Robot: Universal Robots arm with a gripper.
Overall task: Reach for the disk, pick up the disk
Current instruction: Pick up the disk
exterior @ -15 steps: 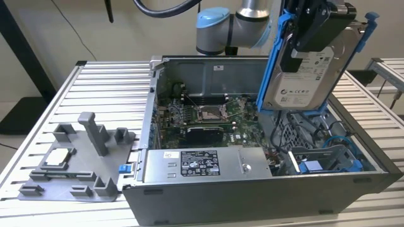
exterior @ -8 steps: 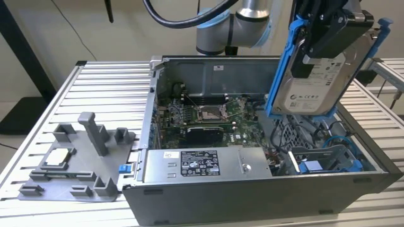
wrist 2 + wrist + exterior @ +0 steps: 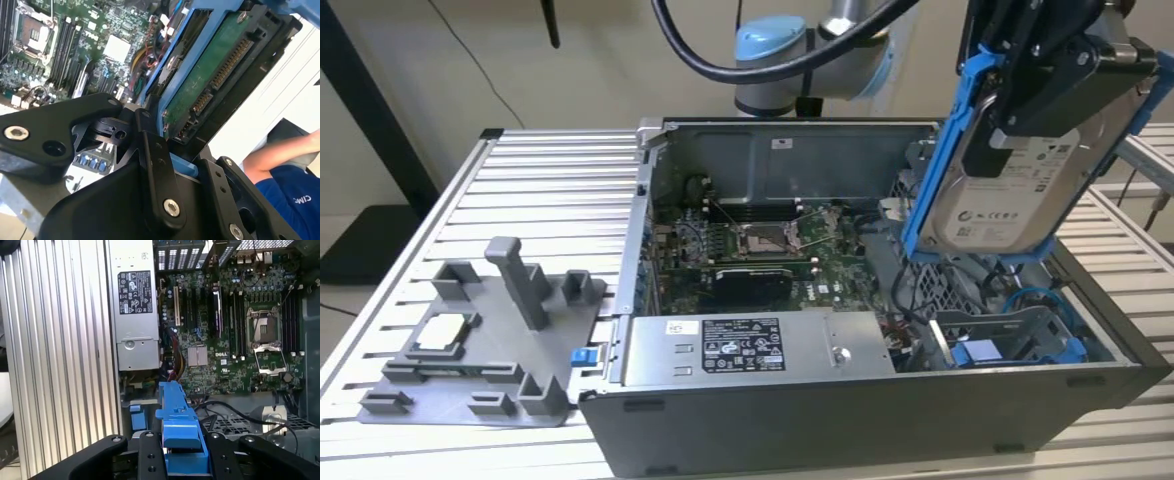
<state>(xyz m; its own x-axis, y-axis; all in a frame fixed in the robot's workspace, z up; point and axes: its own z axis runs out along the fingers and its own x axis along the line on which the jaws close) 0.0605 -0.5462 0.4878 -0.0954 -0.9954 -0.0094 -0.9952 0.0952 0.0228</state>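
The disk, a silver-grey drive with a white label in a bright blue carrier, hangs tilted in the air above the open computer case's end at the exterior view's right. My gripper is shut on it from above. In the second wrist view the disk's green circuit-board underside runs away from my gripper, whose black fingers clamp the blue frame. In the first wrist view the carrier's blue edge sits between the fingers of my gripper.
The open case lies on a slatted aluminium table, showing its motherboard, power supply and drive bay below the disk. A grey fixture stands at the exterior view's left. A person's arm is close by.
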